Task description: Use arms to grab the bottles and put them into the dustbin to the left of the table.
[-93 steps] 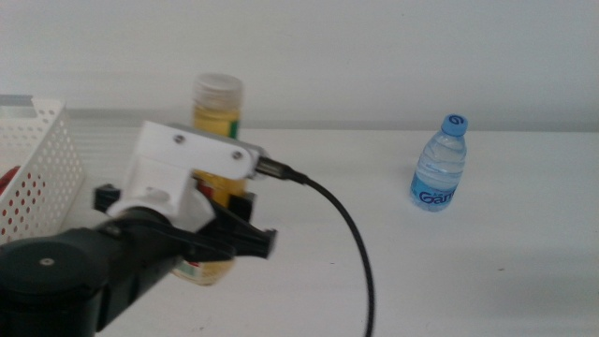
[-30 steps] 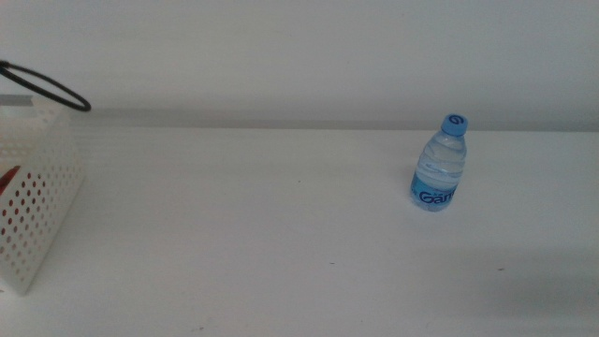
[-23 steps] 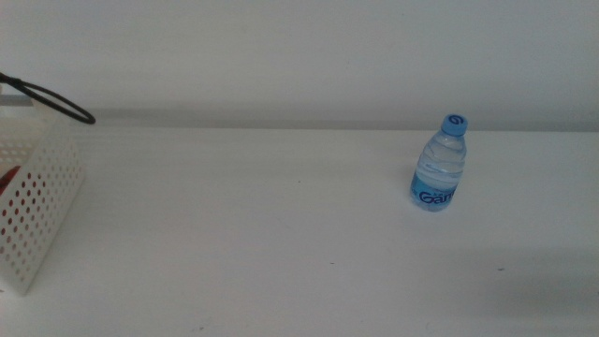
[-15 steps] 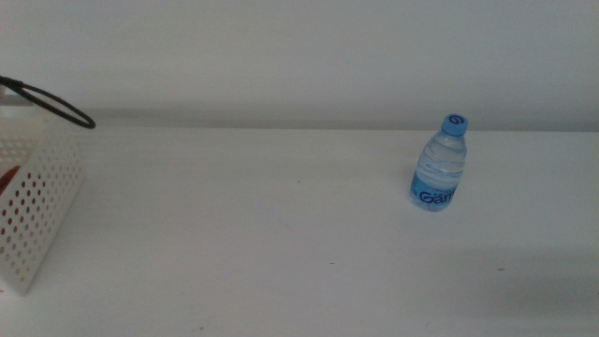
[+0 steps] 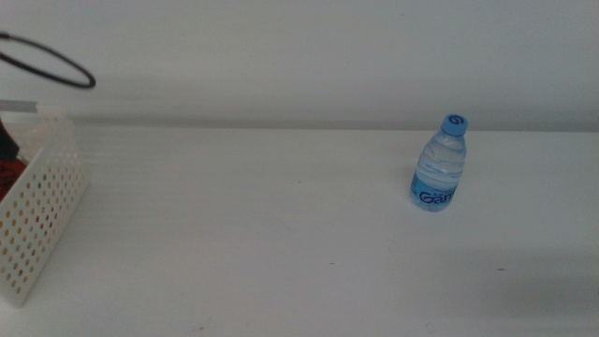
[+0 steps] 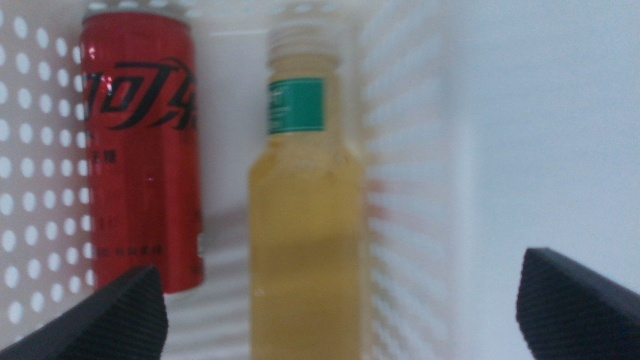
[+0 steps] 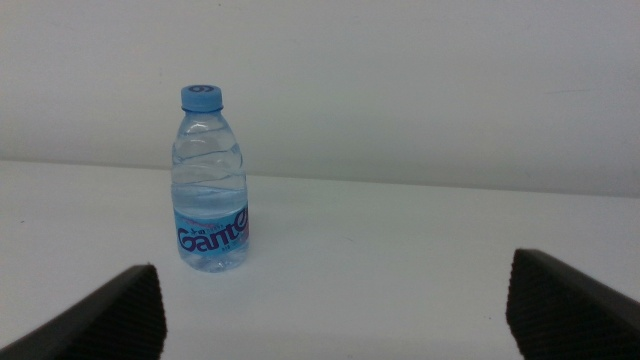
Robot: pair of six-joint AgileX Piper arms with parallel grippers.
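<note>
A bottle and a can lie in the dustbin; another bottle stands on the table.

The white table point(image 5: 281, 225) carries the perforated white dustbin point(image 5: 42, 220) at its left edge, and a loop of black cable point(image 5: 51, 61) hangs above the bin. Inside the dustbin the yellow juice bottle point(image 6: 305, 220) and the red soda can point(image 6: 140, 150) lie flat on the floor, side by side with their long axes parallel; the yellow bottle lies just beside the perforated wall on the table's side, its white cap pointing the same way as the can's top. The clear water bottle point(image 5: 440, 166) stands upright toward the table's far right, blue cap up, well apart from the bin. The left gripper point(image 6: 340, 318) hangs over the dustbin with jaws spread wide, holding nothing. The right gripper point(image 7: 340, 315) faces the water bottle, also wide and bare.
</note>
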